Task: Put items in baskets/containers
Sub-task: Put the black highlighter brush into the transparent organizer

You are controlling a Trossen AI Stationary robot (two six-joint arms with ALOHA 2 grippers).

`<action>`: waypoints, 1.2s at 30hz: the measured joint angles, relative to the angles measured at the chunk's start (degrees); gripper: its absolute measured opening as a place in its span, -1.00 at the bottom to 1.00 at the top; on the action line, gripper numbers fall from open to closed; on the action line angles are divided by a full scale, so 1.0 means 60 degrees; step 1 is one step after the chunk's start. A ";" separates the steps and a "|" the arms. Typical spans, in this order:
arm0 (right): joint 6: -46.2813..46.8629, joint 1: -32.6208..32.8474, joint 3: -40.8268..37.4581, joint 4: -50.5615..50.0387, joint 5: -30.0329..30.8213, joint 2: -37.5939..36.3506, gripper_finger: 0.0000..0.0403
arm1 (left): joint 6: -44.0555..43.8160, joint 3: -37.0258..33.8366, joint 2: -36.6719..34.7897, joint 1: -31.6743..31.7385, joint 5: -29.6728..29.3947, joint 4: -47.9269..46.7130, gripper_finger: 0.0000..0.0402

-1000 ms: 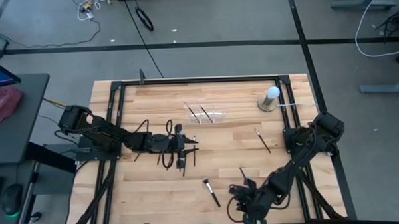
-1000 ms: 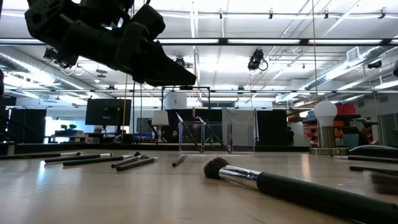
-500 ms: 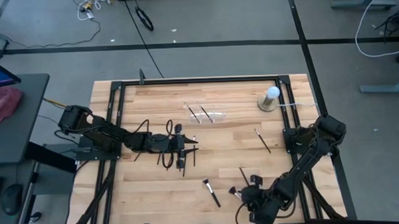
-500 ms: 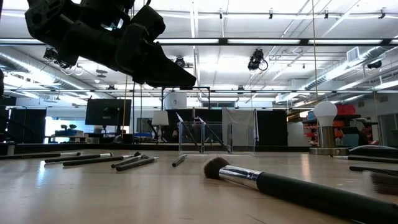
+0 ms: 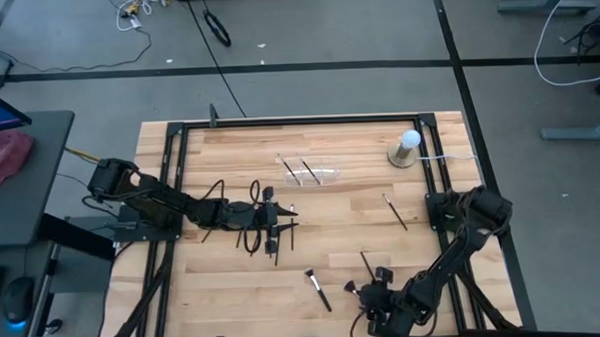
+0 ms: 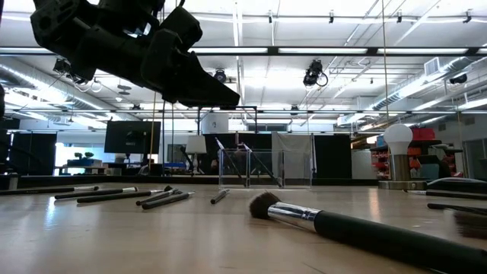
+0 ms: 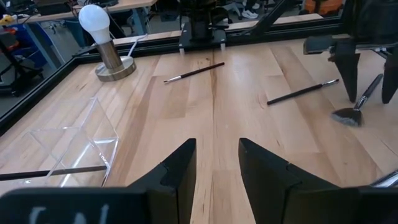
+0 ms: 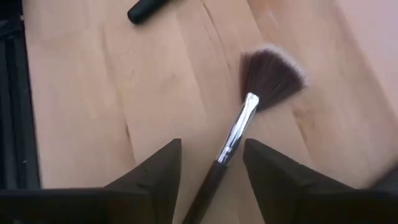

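My right gripper (image 8: 211, 163) is open near the table's near edge (image 5: 372, 289), pointing down. Its fingers stand on either side of the handle of a fan brush (image 8: 245, 112) with a silver ferrule, which lies flat on the wood. My left gripper (image 7: 217, 155) is open and hovers over the table's middle (image 5: 272, 221), above a cluster of dark brushes (image 5: 273, 241). The clear tray (image 5: 310, 173) sits toward the far edge with two brushes leaning inside it. More brushes lie loose (image 5: 394, 211) (image 5: 317, 290) (image 5: 364, 261).
A white ball on a tan round base (image 5: 404, 149) stands at the far right, right of the tray. In the low view a thick brush (image 6: 342, 225) lies close in the foreground. The black frame (image 5: 179, 153) runs around the table. Bare wood lies between the tray and the right gripper.
My right gripper has come down close to the table and a little away from the near edge, and the fan brush beside it has come into sight in the high view. The brushes and the tray lie as before.
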 joint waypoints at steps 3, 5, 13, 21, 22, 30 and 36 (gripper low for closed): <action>-0.0022 0.0124 0.0004 -0.0120 0.0620 0.0165 -0.24 | 0.0000 0.0000 0.0000 0.0000 0.0000 -0.0004 -0.37; -0.0144 0.0160 0.0004 -0.0145 0.0877 0.0237 -0.34 | 0.0000 0.0000 0.0000 0.0000 0.0003 -0.0004 -0.37; -0.0345 0.0155 0.0004 -0.0208 0.1284 0.0447 -0.78 | -0.0004 0.0000 0.0000 0.0000 0.0004 -0.0007 -0.37; -0.0527 0.0150 0.0007 -0.0118 0.1444 0.0446 -0.94 | -0.0007 0.0000 0.0000 0.0000 0.0004 -0.0004 -0.37; -0.0422 0.0154 0.0002 -0.0074 0.1560 0.0429 -0.94 | -0.0007 0.0000 0.0000 -0.0004 0.0004 -0.0004 -0.37; -0.0340 0.0009 -0.0199 -0.0007 0.3123 -0.0401 -0.95 | 0.0036 0.0000 0.0000 -0.0015 0.0329 0.0110 -0.37; -0.2276 -0.0339 -0.0152 0.1322 0.4380 -0.1058 -0.95 | 0.0736 0.0007 0.0004 -0.0179 0.1560 0.0941 -0.37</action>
